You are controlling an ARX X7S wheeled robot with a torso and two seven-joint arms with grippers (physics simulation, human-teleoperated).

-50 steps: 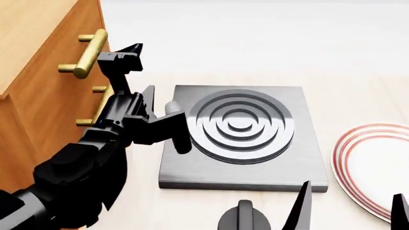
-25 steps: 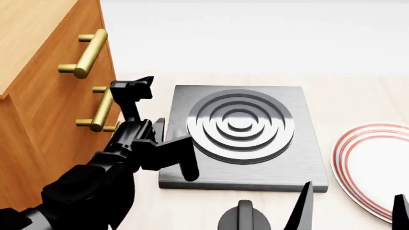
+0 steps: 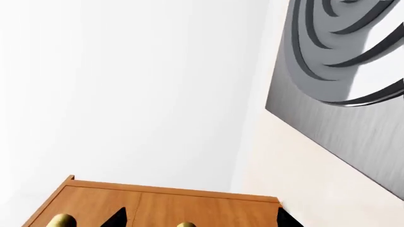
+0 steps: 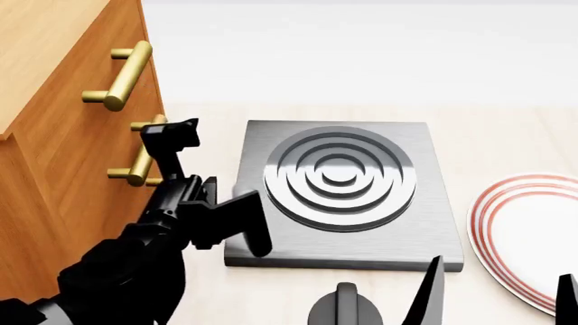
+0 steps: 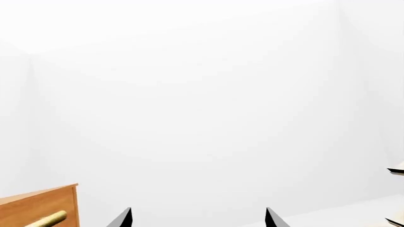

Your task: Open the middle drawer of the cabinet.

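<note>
Though shut, with its front flush in the cabinet (image 4: 54,101) as far as can be told, middle drawer (image 4: 91,172) close to being gripped: brass handle (image 4: 137,166) just beside the far jaw of the left gripper (image 4: 212,179), that jaw crossing the bar's far end, the near jaw hanging out over the grey ringed slab (image 4: 339,179). From the left wrist, a brass end lined up between the two dark fingertips (image 3: 118,220), spread wide and clamping nothing; whether truly inside the gap or only behind it, cannot tell. Done so far, by the look of it: the reach toward the right handle. Left to do: settling the jaws round the bar, closing them, then hauling the drawer out, none of it begun. Drawer front judged to face the robot's right, toward the near-jaw side and the slab, so likely to slide out that way. Bar's long axis flat along the front, running from beyond the far jaw back toward the arm, standing off the wood on two short posts. Past the far jaw, higher on the cabinet, the top drawer's handle (image 4: 122,74), untouched. Well apart on the near-jaw side, a red-striped plate (image 4: 532,237) on the pale table (image 4: 505,142). Right gripper (image 4: 499,284) low and idle beside that plate, jaws parted and empty.
</note>
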